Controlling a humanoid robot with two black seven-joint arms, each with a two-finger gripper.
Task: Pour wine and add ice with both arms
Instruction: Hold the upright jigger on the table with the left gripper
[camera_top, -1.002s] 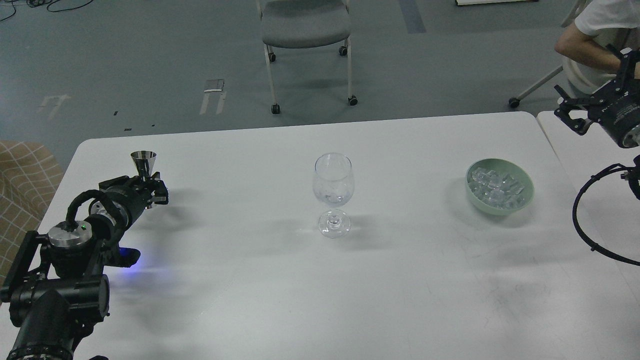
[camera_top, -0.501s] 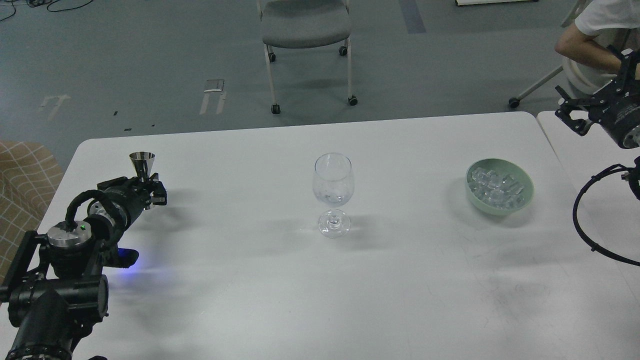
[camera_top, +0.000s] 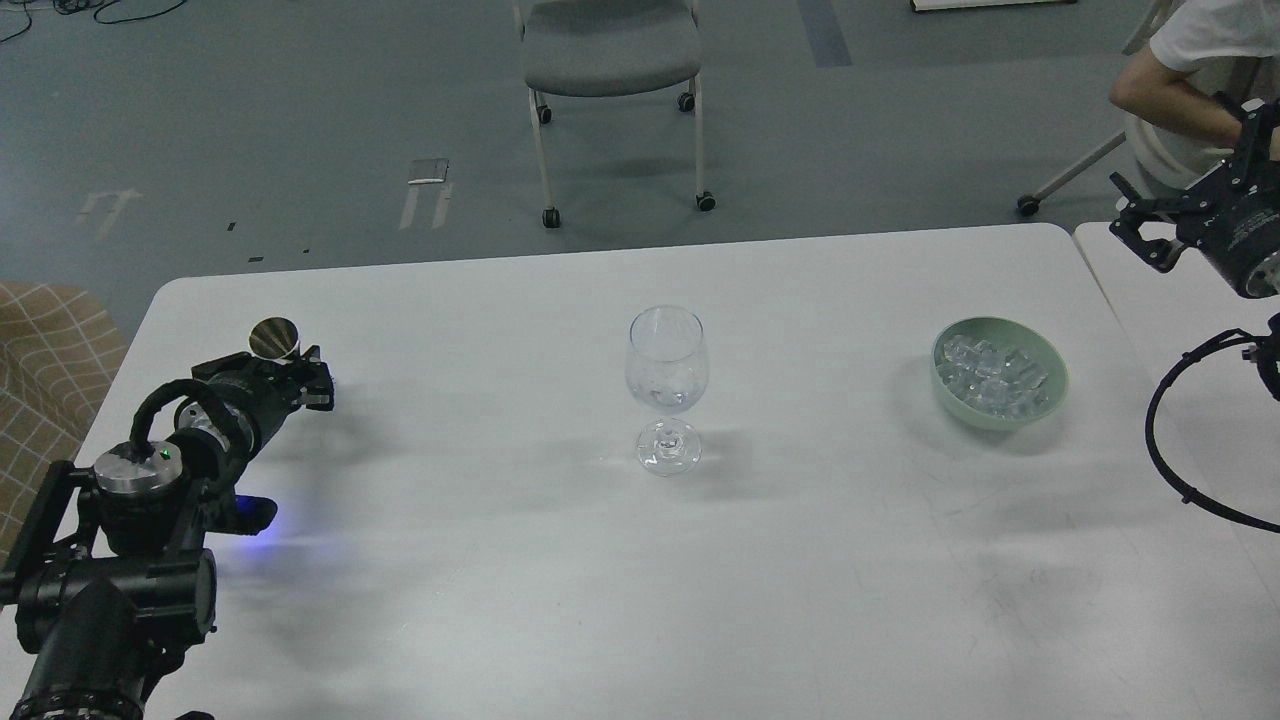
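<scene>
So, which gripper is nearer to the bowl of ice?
The right. The right gripper is up and to the right of the green bowl, above the table's far corner. The left gripper is far across the table, beyond the wine glass.

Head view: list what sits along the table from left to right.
Left pincer at the metal jigger → wine glass → green bowl holding the ice → right pincer, raised past the table's right edge.

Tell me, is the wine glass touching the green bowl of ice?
Apart. The head view shows bare white table between the wine glass and the green bowl.
</scene>
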